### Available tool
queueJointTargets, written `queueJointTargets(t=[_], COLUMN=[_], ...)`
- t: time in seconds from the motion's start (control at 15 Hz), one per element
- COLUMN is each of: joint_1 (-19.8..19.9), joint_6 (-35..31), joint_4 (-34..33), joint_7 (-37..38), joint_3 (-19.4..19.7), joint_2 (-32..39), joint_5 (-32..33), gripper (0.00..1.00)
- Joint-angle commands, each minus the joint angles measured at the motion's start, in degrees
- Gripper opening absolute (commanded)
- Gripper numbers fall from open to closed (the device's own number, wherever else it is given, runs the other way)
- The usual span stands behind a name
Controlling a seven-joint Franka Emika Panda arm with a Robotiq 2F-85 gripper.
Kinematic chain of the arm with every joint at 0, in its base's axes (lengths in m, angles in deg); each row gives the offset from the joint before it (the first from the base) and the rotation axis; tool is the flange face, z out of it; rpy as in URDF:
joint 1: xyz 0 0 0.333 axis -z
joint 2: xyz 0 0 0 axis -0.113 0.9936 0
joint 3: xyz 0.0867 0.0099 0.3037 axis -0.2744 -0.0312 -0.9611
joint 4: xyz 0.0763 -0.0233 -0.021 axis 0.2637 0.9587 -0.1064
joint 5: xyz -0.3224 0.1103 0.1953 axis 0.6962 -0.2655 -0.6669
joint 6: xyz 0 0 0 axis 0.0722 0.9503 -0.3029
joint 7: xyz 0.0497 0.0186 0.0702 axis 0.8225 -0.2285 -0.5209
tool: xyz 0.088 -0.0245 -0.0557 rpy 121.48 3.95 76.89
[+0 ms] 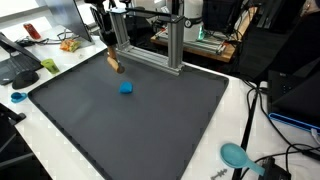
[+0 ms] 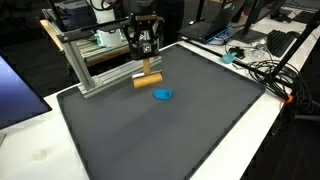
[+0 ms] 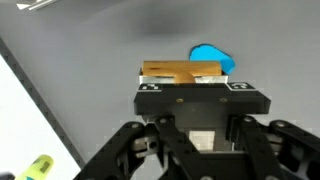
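the metal frame (image 1: 177, 45) is crowding the gripper (image 2: 148, 68) from behind; in front of the frame only a blue piece (image 1: 126, 88) is interrupting the open mat (image 1: 150, 125).

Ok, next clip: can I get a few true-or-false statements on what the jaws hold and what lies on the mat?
1. The jaws are shut on a wooden block. True.
2. The blue piece is gripped together with the block. False: it lies on the dark mat, free of the jaws.
3. A metal frame stands at the mat's edge, close behind the block. True.
4. The blue piece lies at the mat's corner farthest from the frame. False: it lies near the frame, close beside the block.
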Motion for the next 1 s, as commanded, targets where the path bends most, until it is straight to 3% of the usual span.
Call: queueJointTargets(t=[0.0,0.2,0.27,0.67,0.93], joint_1=[-1.1,-2.8,-2.8,-3.3,-3.4], joint_6=[-0.9,-2.1,-2.1,1.4,-0.1], joint_4=[0.6,2.5,2.7,1.9,2.5], joint_7=[4.1,9.7,9.9,20.4,27.9], joint_3=[0.0,-0.3,-0.3,-0.3,0.3], joint_2=[-0.6,-2.0,-2.1,0.9,2.1], joint_5=[3.5,7.4,7.5,2.4,0.6], gripper=[0.48,0.48,0.23,0.23,0.23])
